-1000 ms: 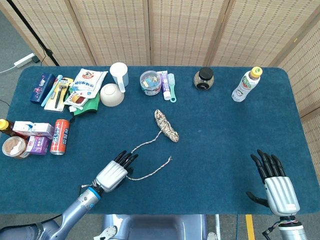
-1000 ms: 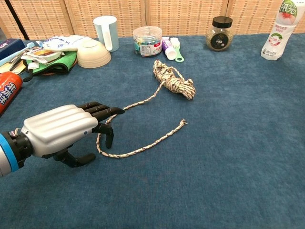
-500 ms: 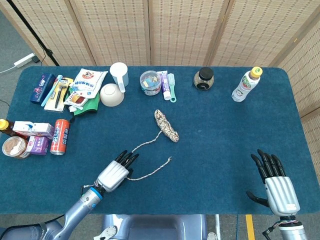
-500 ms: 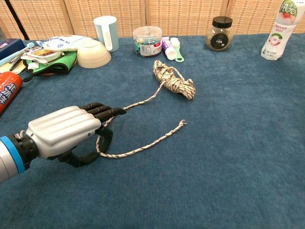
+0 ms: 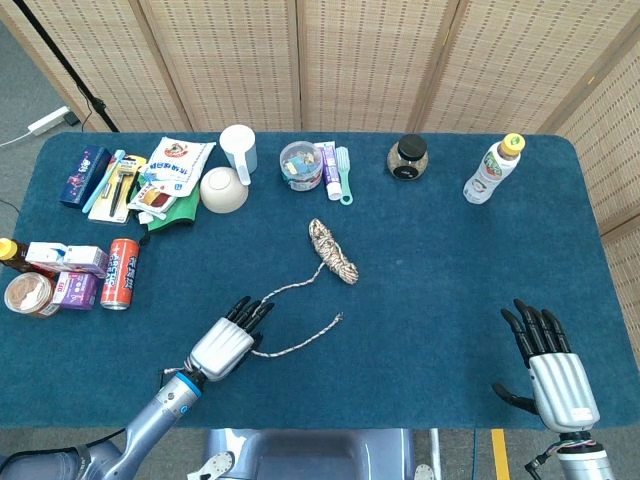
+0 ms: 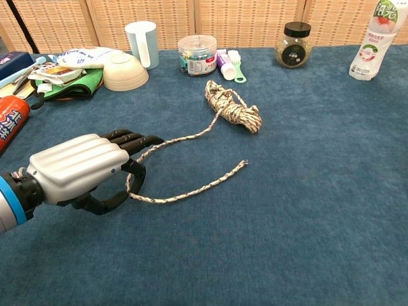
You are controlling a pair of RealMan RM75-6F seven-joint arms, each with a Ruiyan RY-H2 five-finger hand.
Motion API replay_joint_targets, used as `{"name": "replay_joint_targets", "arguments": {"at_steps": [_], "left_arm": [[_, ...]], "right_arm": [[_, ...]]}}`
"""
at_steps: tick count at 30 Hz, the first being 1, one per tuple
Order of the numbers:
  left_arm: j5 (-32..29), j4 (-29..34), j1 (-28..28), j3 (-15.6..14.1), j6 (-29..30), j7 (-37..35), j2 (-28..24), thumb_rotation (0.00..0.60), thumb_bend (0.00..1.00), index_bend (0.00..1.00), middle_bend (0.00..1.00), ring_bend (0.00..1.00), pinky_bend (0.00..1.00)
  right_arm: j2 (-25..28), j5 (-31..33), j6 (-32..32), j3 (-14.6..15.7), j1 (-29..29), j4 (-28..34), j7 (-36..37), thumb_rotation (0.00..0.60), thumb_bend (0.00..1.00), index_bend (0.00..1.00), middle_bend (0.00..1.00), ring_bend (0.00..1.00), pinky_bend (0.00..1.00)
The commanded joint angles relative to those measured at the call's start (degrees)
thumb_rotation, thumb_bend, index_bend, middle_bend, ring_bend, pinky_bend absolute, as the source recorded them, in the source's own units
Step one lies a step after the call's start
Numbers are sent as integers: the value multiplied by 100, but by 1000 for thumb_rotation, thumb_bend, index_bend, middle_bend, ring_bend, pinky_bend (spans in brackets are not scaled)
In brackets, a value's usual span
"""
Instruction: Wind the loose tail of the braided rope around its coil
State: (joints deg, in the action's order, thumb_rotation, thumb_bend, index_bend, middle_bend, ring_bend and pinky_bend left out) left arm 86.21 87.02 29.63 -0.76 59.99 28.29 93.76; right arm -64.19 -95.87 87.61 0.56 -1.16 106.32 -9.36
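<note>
The braided rope's coil [image 5: 333,252] [image 6: 233,107] lies at the middle of the blue table. Its loose tail [image 6: 191,136] runs down-left from the coil to my left hand, bends there, and comes back right to a free end [image 5: 340,317] [image 6: 244,164]. My left hand [image 5: 228,343] [image 6: 89,169] is at that bend, knuckles up, with the thumb curled under and the rope caught between thumb and fingers. My right hand [image 5: 550,370] hangs above the table at the near right edge with its fingers spread and nothing in it; the chest view does not show it.
Along the far edge stand a white cup [image 5: 238,150], a bowl [image 5: 223,189], a plastic tub [image 5: 301,165], a dark-lidded jar [image 5: 407,157] and a bottle [image 5: 493,168]. A red can [image 5: 121,272] and small packets sit at the left edge.
My left hand's thumb has closed under the bend of the tail and drawn it slightly left. The returning stretch of rope now lies straighter. The right hand has not moved.
</note>
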Motion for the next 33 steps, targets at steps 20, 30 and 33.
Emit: {"name": "replay_joint_targets", "arguments": {"at_steps": [20, 30, 33], "left_arm": [[33, 1488, 93, 806, 742, -505, -1918, 600, 505, 574, 0, 0, 0], [-99, 2174, 103, 1121, 897, -595, -2685, 600, 506, 574, 0, 0, 0], [-149, 2268, 95, 1223, 975, -664, -2847, 600, 506, 574, 0, 0, 0]], "right_arm": [[-205, 471, -904, -528, -755, 166, -204, 600, 0, 0, 0, 0, 0], [-841, 2044, -2318, -1529, -2044, 144, -677, 600, 0, 0, 0, 0, 0], [-993, 2532, -2653, -1669, -2356, 246, -885, 600, 0, 0, 0, 0, 0]]}}
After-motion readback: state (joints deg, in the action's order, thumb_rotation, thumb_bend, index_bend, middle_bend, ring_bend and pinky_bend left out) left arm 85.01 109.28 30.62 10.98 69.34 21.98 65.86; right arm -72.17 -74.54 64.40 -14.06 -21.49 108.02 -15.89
